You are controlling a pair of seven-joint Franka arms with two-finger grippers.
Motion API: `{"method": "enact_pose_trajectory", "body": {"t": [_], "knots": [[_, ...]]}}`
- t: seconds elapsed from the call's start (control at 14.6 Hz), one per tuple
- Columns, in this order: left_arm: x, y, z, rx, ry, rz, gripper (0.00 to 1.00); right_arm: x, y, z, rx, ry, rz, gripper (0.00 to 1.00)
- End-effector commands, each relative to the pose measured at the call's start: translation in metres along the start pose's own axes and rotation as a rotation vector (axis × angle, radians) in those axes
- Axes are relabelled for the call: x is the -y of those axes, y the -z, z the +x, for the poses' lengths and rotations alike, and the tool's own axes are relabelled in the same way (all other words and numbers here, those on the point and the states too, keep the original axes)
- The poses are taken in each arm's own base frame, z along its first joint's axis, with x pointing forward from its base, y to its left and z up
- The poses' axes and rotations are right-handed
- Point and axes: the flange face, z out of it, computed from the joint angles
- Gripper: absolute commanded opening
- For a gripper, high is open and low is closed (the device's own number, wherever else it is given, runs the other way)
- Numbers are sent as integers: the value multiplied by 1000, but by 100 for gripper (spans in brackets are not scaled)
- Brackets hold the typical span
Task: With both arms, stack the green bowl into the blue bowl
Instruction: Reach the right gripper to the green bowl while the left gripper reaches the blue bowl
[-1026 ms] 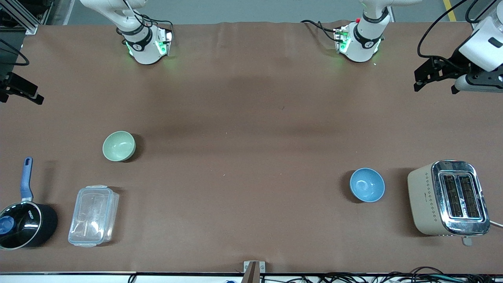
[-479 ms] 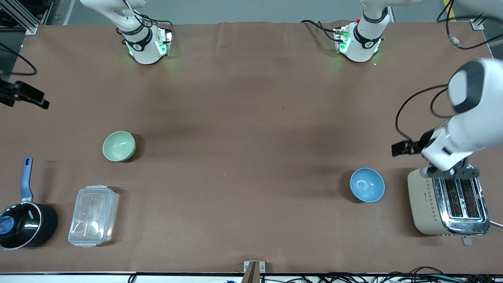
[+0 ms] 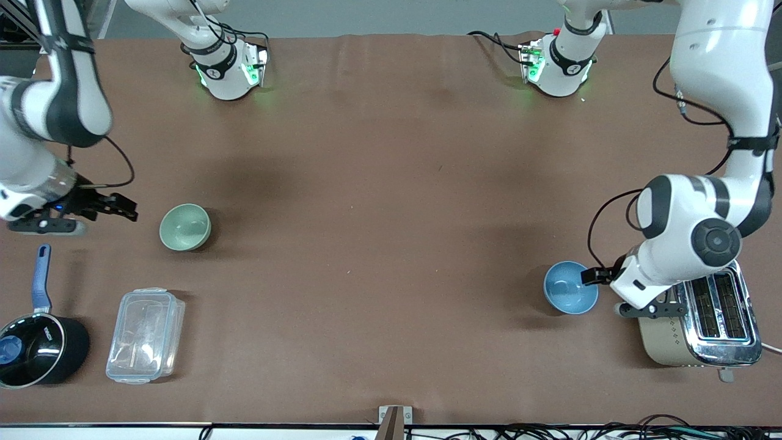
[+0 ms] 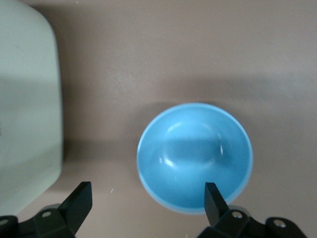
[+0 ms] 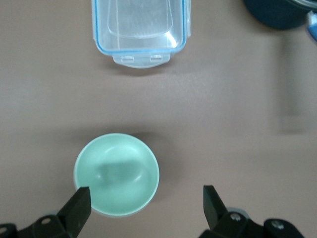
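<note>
Two bowls are approached by two open grippers.
The left gripper [image 4: 146, 201] is held spread over the blue bowl [image 3: 570, 287]; the right gripper [image 5: 143, 203], spread, over the green bowl [image 3: 185, 227].

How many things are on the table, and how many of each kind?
Bowls: 2, the green bowl and the blue bowl
Saucepan: 1
Clear plastic container: 1
Toaster: 1
Total: 5

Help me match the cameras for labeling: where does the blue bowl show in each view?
Front view: blue bowl beside the toaster, toward the left arm's end.
Left wrist view: blue bowl centered, toaster at the frame edge.
Right wrist view: not in it.
Shared landmark: the toaster.
</note>
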Motion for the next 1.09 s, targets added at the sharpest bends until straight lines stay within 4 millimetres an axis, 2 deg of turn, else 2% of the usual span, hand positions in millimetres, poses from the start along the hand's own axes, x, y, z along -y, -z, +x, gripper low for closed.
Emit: {"method": "enact_pose_trajectory", "body": {"t": [0.0, 0.14, 0.27, 0.34, 0.48, 0.55, 0.62, 0.75, 0.82, 0.89, 0.96, 1.03], "knots": [[5, -36, 7, -29, 44, 0, 92, 7, -59, -34, -27, 27, -18, 100], [6, -51, 7, -22, 38, 5, 78, 4, -98, -35, -27, 24, -31, 100], [6, -61, 5, -8, 38, 5, 65, 3, -131, -45, -51, 22, -43, 100], [6, -66, 4, -2, 38, 5, 54, 5, -141, -52, -63, 22, -46, 98], [6, -68, 4, 3, 40, 5, 20, 5, -145, -54, -60, 17, -46, 89], [6, -69, 3, 4, 48, -1, 10, 5, -147, -55, -57, 17, -46, 80], [5, -68, 3, 4, 52, -3, 5, 5, -147, -55, -57, 15, -45, 69], [-6, -66, 0, 9, 77, -8, 4, 5, -147, -56, -52, 11, -44, 44], [-18, -63, -4, 15, 92, -12, 3, 4, -147, -55, -50, 6, -44, 29], [-39, -53, -8, 18, 107, -29, 2, 4, -147, -55, -51, -3, -42, 10], [-58, -43, -12, 27, 118, -45, 2, 2, -147, -56, -51, -19, -41, 2], [-86, -30, -20, 51, 120, -62, 2, 1, -147, -55, -51, -32, -41, 0]]}}
